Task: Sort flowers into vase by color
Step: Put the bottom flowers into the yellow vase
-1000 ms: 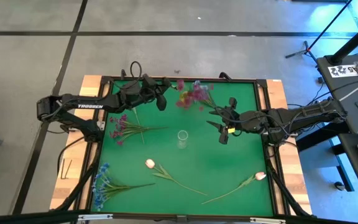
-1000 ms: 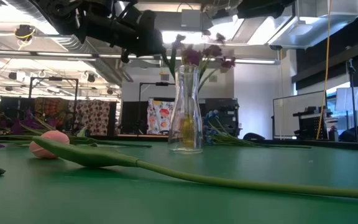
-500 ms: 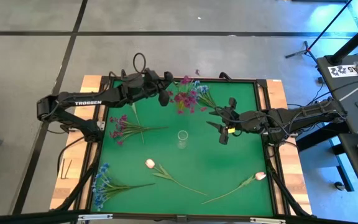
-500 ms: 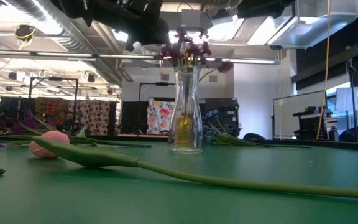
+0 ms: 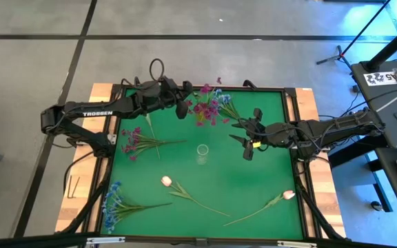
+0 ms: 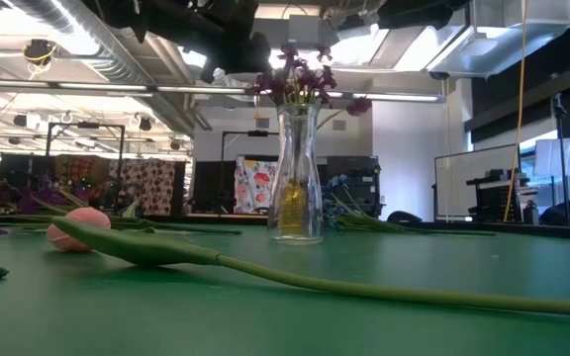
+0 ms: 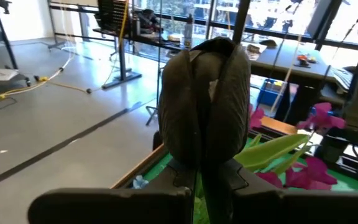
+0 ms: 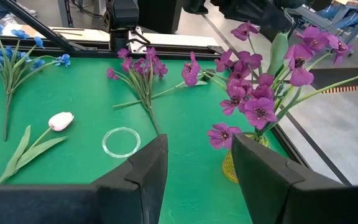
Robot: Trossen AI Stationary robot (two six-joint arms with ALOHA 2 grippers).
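A magenta spray (image 5: pixel 209 109) is held with its stem in the yellow vase by the shut left claw (image 5: pixel 182 106), gripped low on the stem, at the far side of the counter (image 5: pixel 253 179). The clear vase (image 5: pixel 202 153) sits well below and nearer than that claw, apart from the blossoms. So the placing step looks to be in hand; next the left claw would need to open and let go. The right claw (image 5: pixel 248 146) is parked beside the clear vase, half open, nothing held. Tulips (image 5: pixel 167 181) and a blue spray (image 5: pixel 114 200) are left lying further off.
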